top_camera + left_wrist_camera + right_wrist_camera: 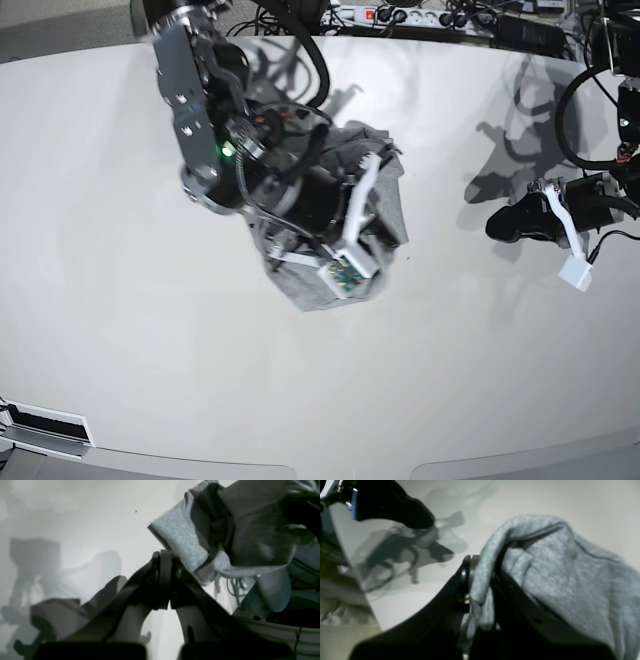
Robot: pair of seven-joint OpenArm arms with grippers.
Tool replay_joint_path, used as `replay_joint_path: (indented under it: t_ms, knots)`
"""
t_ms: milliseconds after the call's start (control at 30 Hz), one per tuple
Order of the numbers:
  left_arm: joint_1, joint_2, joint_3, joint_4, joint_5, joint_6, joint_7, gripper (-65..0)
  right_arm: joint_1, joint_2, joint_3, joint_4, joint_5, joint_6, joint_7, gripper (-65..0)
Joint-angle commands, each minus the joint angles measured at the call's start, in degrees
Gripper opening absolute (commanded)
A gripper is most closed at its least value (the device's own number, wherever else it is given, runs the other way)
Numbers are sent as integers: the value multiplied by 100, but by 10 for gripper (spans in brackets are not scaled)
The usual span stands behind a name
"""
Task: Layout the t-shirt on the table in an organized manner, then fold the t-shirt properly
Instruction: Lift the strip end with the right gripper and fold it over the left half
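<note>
Your right gripper (480, 580) pinches a fold of the t-shirt (385, 205), which hangs bunched from it above the middle of the table (120, 330). Farther right, your left gripper (170, 580) hovers with its jaws pressed together on nothing, well apart from the shirt in the base view.

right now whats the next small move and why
Probably swing the t-shirt down onto the table with the right tool and let it go. The right tool is shut on a fold and the shirt hangs bunched over the table, while the left tool is shut on nothing, apart from the cloth.
</note>
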Motion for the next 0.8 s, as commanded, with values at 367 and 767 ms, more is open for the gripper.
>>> replay_joint_path:
  t_ms: [367,767]
  knots:
    - [-70,-74,-42,79,188,-47,-131,-650,1108,-484,-448,1180,1154,310,-1775,-144]
    - [-72,-70,-42,81,188,-47,-131,-650,839,-247,813,1215,1150,278,-1663,-296]
